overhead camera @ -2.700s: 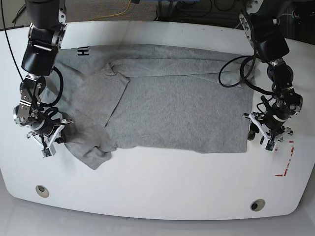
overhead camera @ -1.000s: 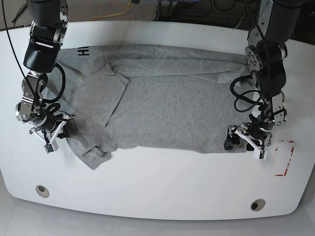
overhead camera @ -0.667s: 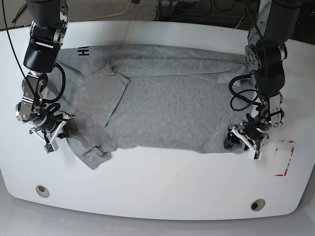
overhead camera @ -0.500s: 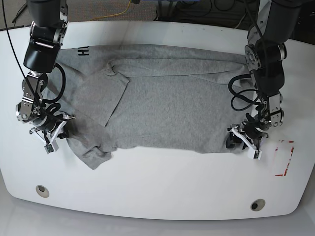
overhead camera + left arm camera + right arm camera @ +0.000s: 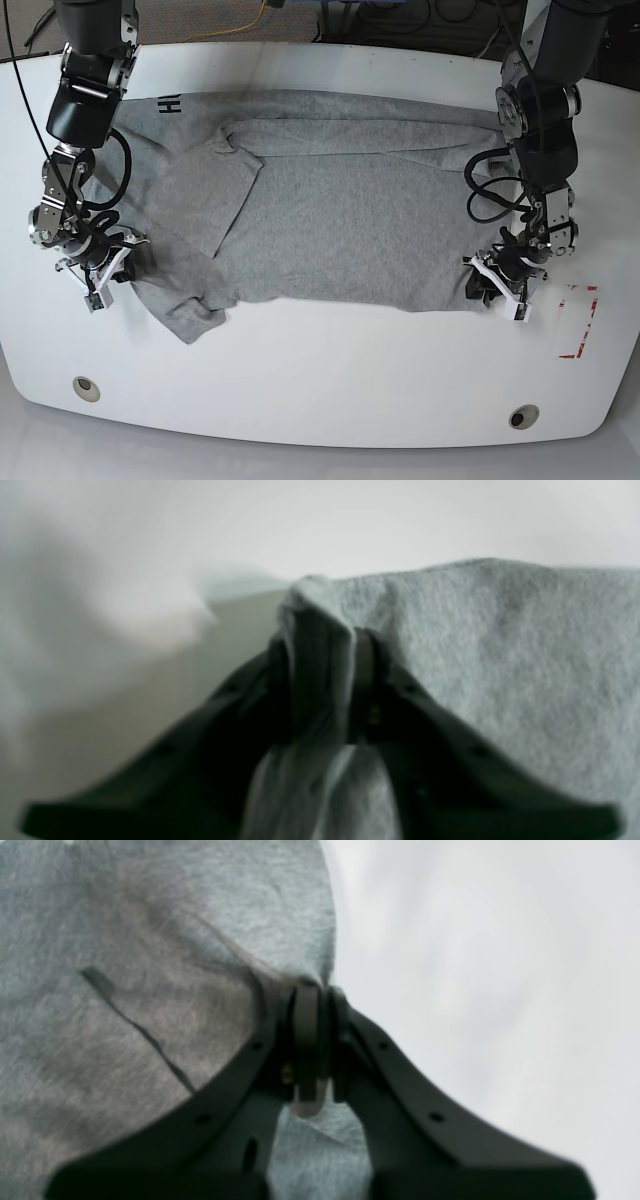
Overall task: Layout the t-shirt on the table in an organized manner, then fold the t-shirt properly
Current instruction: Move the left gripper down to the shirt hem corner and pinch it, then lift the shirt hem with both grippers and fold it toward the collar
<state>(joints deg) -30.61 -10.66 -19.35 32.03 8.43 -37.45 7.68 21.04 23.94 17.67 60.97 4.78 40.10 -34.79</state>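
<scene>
The t-shirt (image 5: 330, 215) lies spread across the middle of the white table (image 5: 330, 370), mostly flat, with a rumpled sleeve at about 8 o'clock and a long crease running along its far edge toward 12; the step in hand, as I judge it, is the laying-out, with both arms now at opposite lower corners; done well, the two should draw apart evenly and low over the surface, keeping tension gentle so neither corner slips, and pulling toward 3 and 9 o'clock until the bunched sleeve opens. Nearest, at about 4 o'clock, the left gripper (image 5: 497, 283) has its jaws still closing on a fold of the hem corner; the left wrist view shows grey cloth between the dark fingers (image 5: 272, 680). At about 9 o'clock the right gripper (image 5: 97, 270) is clamped, jaws nearly together on a thin edge of fabric, as the right wrist view shows.
</scene>
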